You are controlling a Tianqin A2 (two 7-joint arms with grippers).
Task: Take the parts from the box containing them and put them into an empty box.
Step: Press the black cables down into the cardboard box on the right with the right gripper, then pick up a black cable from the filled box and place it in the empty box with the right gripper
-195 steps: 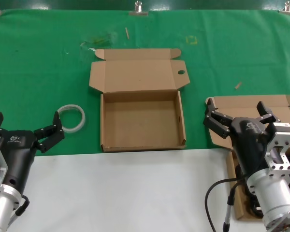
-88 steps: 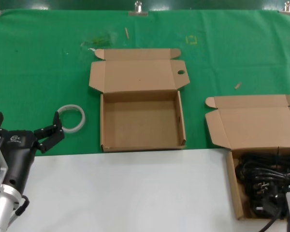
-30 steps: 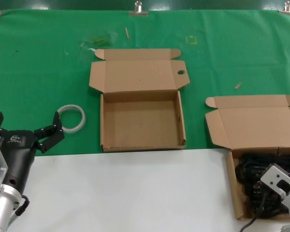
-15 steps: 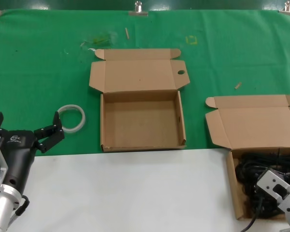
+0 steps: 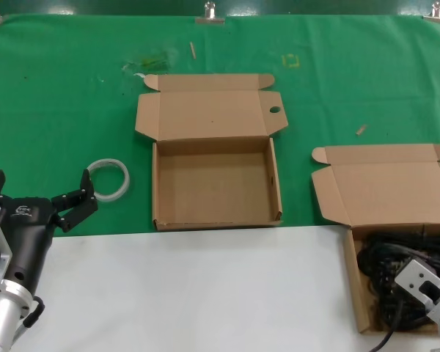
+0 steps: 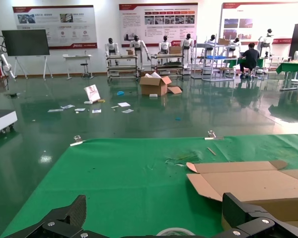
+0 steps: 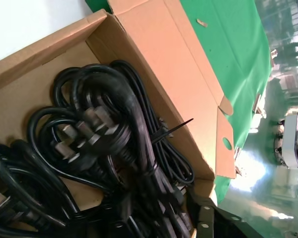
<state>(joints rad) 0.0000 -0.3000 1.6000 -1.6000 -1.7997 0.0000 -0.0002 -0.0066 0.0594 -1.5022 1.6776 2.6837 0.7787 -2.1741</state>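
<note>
Left gripper, black with silver wrist, sits at the near left edge over the white front strip of the worktop, jaws spread wide open, holding nothing. Right gripper is down at the near right corner inside the shallow brown cardboard box with cords; only its silver wrist bracket shows from the head camera, jaws out of sight, so cannot tell if open or closed. Black power cords with plugs lie bundled in that box, piled against its wall, one bundle cinched with a black zip tie; its lid flap lies open on the far side. White translucent tape ring lies flat on the green cloth, just right of and beyond the left gripper. In the centre, well apart from the cord box, the second shallow brown cardboard box stands with nothing inside, its lid flap with a small round hole folded back on the far side. Metal clips pin the cloth at the far edge.
</note>
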